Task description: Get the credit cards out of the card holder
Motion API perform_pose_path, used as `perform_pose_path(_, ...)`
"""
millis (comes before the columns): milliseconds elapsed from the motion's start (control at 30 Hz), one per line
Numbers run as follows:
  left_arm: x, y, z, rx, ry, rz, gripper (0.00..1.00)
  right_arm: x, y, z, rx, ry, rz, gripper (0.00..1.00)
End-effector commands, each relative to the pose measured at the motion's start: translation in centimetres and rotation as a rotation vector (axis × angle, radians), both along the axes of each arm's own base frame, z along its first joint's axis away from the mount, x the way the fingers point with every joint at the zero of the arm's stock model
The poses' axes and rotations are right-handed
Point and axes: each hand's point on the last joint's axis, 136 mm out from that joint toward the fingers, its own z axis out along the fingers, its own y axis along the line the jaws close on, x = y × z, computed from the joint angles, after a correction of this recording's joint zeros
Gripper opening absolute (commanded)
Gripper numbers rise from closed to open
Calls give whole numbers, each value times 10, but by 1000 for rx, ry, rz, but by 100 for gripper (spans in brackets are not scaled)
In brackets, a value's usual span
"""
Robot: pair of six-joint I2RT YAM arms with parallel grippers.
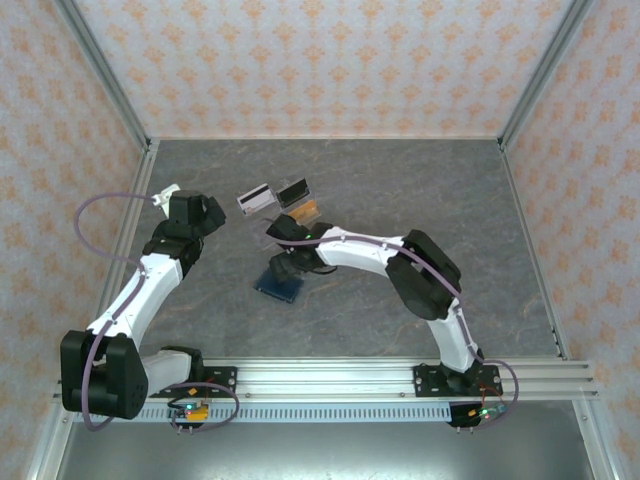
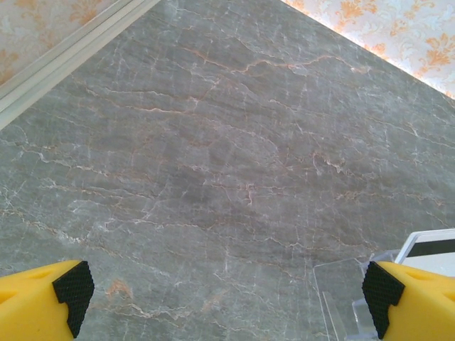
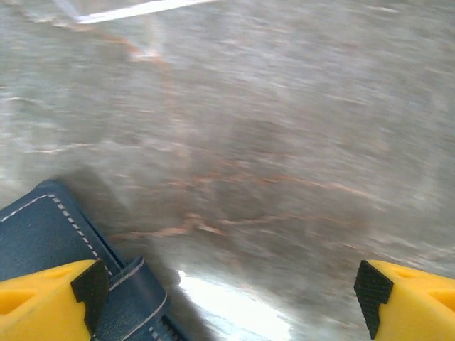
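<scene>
- Fingers [image 3: 43,298] of the right gripper [image 3: 229,295], yellow with black pads, stand wide apart over the grey marble-pattern tabletop [image 3: 284,142], with nothing between them. Right wrist view is blurred.
- Dark navy stitched folding card holder [image 3: 43,231] lies flat on the table, closed, just beside the finger at that view's left. Its closing tab [image 3: 135,295] sits next to the pad; contact cannot be told.
- From above, the holder [image 1: 280,287] is near the table's middle, under the right wrist.
- Left gripper [image 2: 227,295]: fingers equally wide apart, empty, above bare table beside a clear acrylic tiered stand [image 2: 341,295].
- Farther back, three thin plastic credit cards stand in that rack: grey-white [image 1: 257,198], black [image 1: 293,190], orange-brown [image 1: 308,210].
</scene>
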Motion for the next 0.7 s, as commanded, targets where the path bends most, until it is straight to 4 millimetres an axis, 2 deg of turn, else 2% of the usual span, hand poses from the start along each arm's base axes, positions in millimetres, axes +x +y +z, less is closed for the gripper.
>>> perform_pose_path(0,-9,-1,-3,-27,8,-2,100,11,-17,21,32,-49,-76,92)
perform_pose_path(167,-12,-5,-7,-42,8,-18,100,0,-4,38,130,-16,7,92)
perform_pose_path(267,-12,-6,-9,-62,-2,-11,100,-15,11,37,185,55,98,91)
perform_pose_path(367,-11,-9,-11,-82,-11,-13,100,-20,15,27,169,111,100,87)
perform_pose_path(467,-10,-15,-15,-113,-13,-38,100,-17,11,17,137,121,60,84)
perform_pose_path(667,-12,-45,-32,-241,39,-139,100,-14,9,7,108,134,22,79)
